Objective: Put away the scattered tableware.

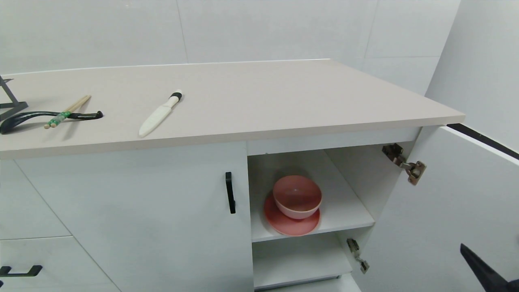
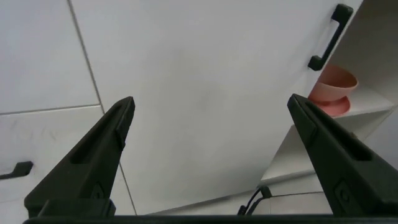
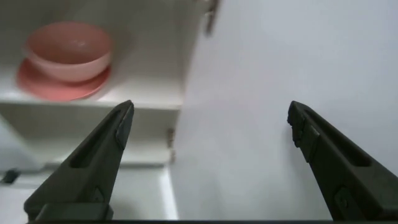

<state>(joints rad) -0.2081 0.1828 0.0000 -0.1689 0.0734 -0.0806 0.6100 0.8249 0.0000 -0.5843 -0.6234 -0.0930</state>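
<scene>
Facing the open door, right gripper hangs low, jaws apart.

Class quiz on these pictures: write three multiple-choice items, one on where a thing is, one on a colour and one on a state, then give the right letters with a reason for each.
1. Where does the pink bowl stand?
A. On the countertop
B. On the pink plate on the cabinet's upper shelf
C. In a drawer

2. What colour is the handle of the shut cabinet door?
A. Black
B. Red
C. Gold

3. In what state is the cabinet's right door?
A. Shut
B. Taken off
C. Swung open

Answers: 1 B, the bowl sits on the plate inside the cabinet; 2 A, the bar shows black against the white door; 3 C, it stands swung out, with the inside showing.
</scene>
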